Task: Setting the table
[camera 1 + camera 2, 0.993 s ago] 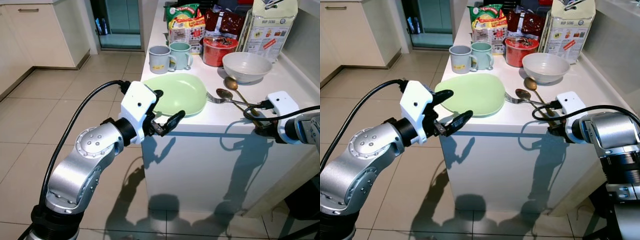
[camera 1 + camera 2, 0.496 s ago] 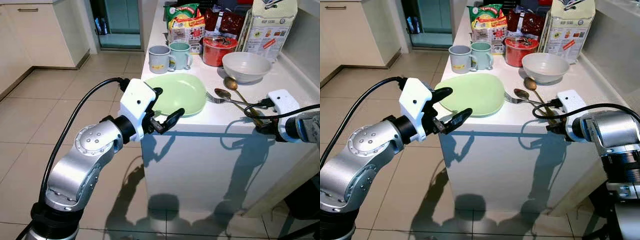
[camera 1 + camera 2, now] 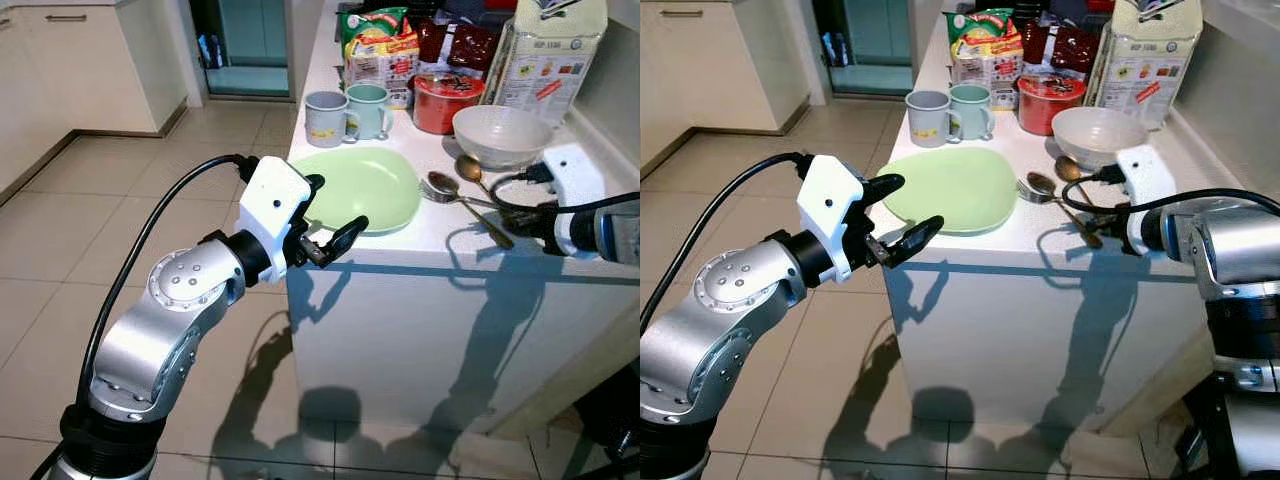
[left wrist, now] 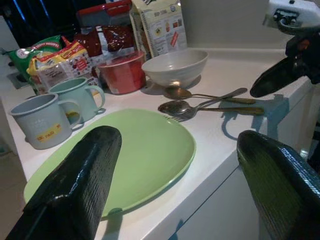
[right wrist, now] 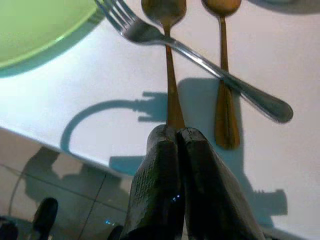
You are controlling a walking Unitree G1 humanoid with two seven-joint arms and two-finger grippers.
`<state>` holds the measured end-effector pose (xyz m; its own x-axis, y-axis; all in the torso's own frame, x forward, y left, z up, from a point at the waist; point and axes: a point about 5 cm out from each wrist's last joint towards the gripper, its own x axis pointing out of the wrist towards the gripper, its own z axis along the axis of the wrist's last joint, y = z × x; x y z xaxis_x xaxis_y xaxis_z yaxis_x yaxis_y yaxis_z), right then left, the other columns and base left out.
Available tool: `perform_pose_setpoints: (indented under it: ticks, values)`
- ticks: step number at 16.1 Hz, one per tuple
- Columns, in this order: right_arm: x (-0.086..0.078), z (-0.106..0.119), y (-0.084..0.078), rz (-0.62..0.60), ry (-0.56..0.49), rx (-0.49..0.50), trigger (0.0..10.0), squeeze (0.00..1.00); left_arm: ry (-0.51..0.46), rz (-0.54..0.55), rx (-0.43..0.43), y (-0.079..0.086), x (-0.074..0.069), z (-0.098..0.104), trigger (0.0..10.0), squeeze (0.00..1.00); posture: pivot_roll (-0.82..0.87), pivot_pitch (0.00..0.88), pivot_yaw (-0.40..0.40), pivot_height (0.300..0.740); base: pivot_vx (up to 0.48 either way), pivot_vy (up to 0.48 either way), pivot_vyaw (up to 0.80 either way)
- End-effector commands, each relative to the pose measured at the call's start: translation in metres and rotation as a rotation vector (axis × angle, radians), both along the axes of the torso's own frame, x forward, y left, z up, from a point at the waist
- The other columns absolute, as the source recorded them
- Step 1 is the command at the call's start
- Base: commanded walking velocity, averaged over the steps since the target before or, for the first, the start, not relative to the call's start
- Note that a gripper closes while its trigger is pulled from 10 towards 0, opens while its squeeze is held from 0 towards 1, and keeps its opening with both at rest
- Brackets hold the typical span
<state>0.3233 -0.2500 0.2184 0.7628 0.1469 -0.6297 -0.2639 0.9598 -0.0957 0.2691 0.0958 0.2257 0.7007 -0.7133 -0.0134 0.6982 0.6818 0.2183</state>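
A: Left gripper (image 3: 330, 215) spread wide at the white counter's (image 3: 440, 235) near-left edge, straddling the round pale-green plate's (image 3: 365, 188) rim.

B: Right gripper (image 5: 176, 145) pinched closed, empty, over the bronze spoon (image 5: 169, 60) (fork (image 5: 200, 60) crosses it). Slide plate level.

Left arm is reaching forward with elbow bent, wrist level; left gripper (image 3: 331, 213) is holding its two black fingers (image 4: 75, 185) spread wide apart, nothing between them. Right arm is extending in from the right, forearm roughly horizontal; right gripper (image 5: 175, 165) is keeping its fingers pressed together, tips touching.
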Motion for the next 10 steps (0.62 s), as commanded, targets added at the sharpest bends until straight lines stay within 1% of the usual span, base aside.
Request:
perform_pose_setpoints:
  ticks: [1, 6, 7, 8, 9, 10]
  values:
    - [0.002, 0.009, -0.001, -0.011, -0.044, 0.003, 0.0, 0.0, -0.014, -0.001, 0.007, 0.002, 0.003, 0.005, 10.0, 0.0, 0.06, 0.0, 0.016, 0.74, 0.0, 0.0, 0.0]
    - [0.006, 0.018, -0.002, -0.036, -0.107, 0.007, 0.0, 0.0, -0.018, -0.001, 0.007, 0.002, 0.004, 0.007, 10.0, 0.0, 0.06, 0.0, 0.017, 0.74, 0.0, 0.0, 0.0]
    - [0.008, 0.02, -0.001, -0.041, -0.145, -0.004, 10.0, 0.0, -0.018, -0.002, 0.009, 0.002, 0.004, 0.006, 10.0, 0.0, 0.06, 0.0, 0.023, 0.74, 0.0, 0.0, 0.0]
    - [0.011, 0.022, -0.001, -0.044, -0.177, -0.003, 10.0, 0.0, -0.017, -0.004, 0.011, 0.002, 0.004, 0.006, 10.0, 0.0, 0.06, 0.0, 0.025, 0.74, 0.0, 0.0, 0.0]
    - [0.018, 0.021, -0.001, -0.054, -0.2, 0.027, 10.0, 0.0, -0.016, -0.005, 0.015, 0.001, 0.005, 0.005, 10.0, 0.0, 0.06, 0.0, 0.03, 0.74, 0.0, 0.0, 0.0]
    - [0.021, 0.019, 0.0, -0.064, -0.191, 0.054, 10.0, 0.6, -0.016, -0.006, 0.02, 0.001, 0.005, 0.005, 10.0, 0.0, 0.06, 0.0, 0.035, 0.74, 0.0, 0.0, 0.0]
